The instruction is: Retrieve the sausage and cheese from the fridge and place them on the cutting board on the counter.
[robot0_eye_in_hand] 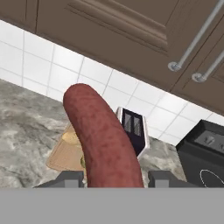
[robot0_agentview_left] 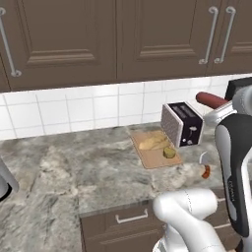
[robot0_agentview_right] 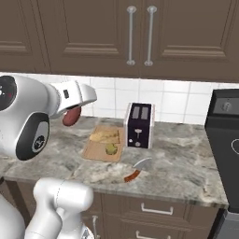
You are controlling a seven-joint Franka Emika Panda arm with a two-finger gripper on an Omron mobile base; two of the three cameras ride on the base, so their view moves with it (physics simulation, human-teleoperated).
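While the end effector point(robot0_eye_in_hand: 114, 178) is clamping the sausage point(robot0_eye_in_hand: 101, 136) between its fingers and carrying it in the air near the toaster point(robot0_agentview_right: 138, 124), the retrieval looks done. Placing it on the cutting board point(robot0_agentview_right: 95, 148), lying just left of the toaster on the bench point(robot0_agentview_right: 186, 163) with pale food pieces point(robot0_agentview_right: 104, 136) already resting there, is remaining.

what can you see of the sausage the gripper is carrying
The sausage is a reddish-brown, slightly curved link with a rounded end and a faintly mottled skin. It is clamped between the fingers of the gripper and sticks out past them, held in the air above the counter, short of the cutting board. Nothing else touches it.
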